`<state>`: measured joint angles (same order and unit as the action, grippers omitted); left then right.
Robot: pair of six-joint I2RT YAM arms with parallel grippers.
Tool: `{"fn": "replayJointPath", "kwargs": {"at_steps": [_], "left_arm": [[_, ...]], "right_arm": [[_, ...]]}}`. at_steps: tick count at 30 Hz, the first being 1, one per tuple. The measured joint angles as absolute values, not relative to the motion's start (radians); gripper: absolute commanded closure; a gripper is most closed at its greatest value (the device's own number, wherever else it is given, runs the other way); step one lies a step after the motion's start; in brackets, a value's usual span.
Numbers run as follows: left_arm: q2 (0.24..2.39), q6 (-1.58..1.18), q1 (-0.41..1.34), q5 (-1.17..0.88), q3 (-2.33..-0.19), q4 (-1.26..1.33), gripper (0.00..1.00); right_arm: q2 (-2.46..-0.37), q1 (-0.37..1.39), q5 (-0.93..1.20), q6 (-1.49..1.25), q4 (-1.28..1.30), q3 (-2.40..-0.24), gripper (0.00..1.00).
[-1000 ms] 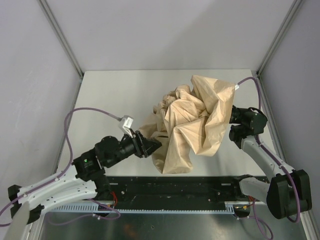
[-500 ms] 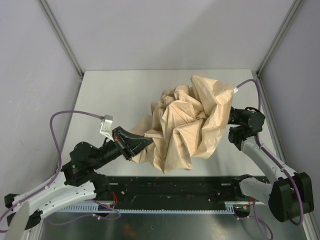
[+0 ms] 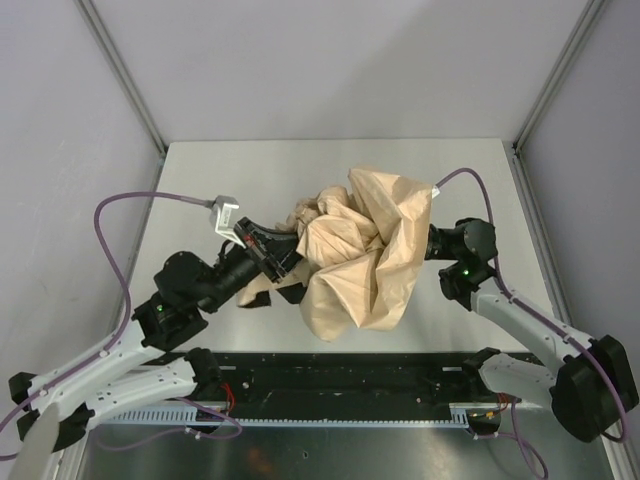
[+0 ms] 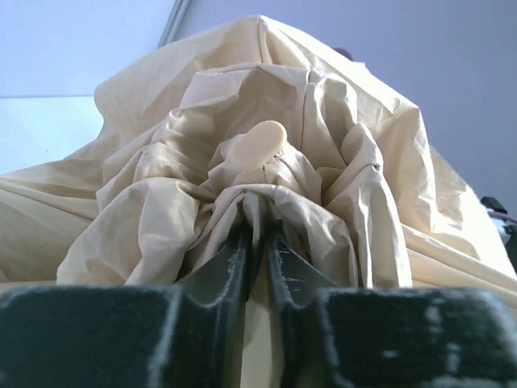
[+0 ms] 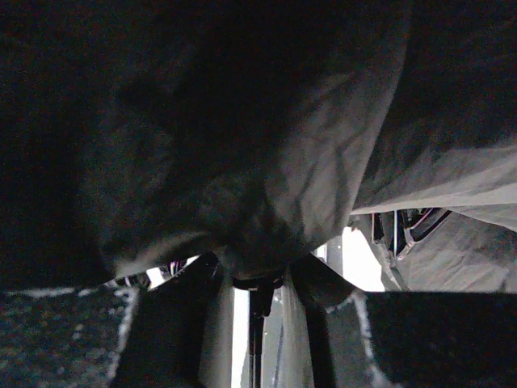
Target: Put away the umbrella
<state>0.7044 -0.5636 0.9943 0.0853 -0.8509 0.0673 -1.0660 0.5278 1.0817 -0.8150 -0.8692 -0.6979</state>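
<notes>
Grey walls on three sides, pale table [image 3: 190,190] underneath. Dead centre of the top view: umbrella [image 3: 365,250], beige canopy loose and crumpled, heaped high between both arms. Nowhere near furled yet. At centre-left, left gripper [image 3: 283,258], nose buried in the left edge of the heap. Closer look from the left wrist: fingers [image 4: 230,271] almost together, pinching a thin fold of fabric, with a pale round knob [image 4: 262,145] poking out of the folds just above, at mid-frame. Over on the right side, right gripper [image 5: 258,263] tucked under the canopy, mostly hidden from above. Dark down there on its own camera, but enough to make out: fingers set narrow, clamped on a bunched neck of fabric, with a thin black rod, likely the shaft [image 5: 258,303], running down between them at lower centre. So, two grips on the one umbrella, one each side.

Reads as the gathering stage: bunching loose cloth in toward the shaft, well before any wrapping or stowing. Probably under halfway. Calls next for drawing that pinched fold across toward the right-hand grip, gently, without yanking cloth or shaft out of it. Then letting go and re-pinching further round for the other loose panels. Stowing spot not to be seen in any view.
</notes>
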Motion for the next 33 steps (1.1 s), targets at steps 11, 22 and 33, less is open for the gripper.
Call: {"fn": "replayJointPath", "kwargs": {"at_steps": [11, 22, 33], "left_arm": [[0.629, -0.589, 0.965, 0.084, -0.810, 0.038, 0.13], [0.545, -0.678, 0.964, 0.069, -0.763, 0.052, 0.01], [0.687, -0.842, 0.962, 0.099, -0.808, 0.104, 0.01]], "right_arm": [[-1.211, 0.581, 0.999, -1.124, -1.173, -0.650, 1.00], [-1.251, 0.590, 0.953, -1.286, -1.250, -0.619, 1.00], [-1.175, 0.697, 0.916, -1.076, -1.142, -0.619, 1.00]]}}
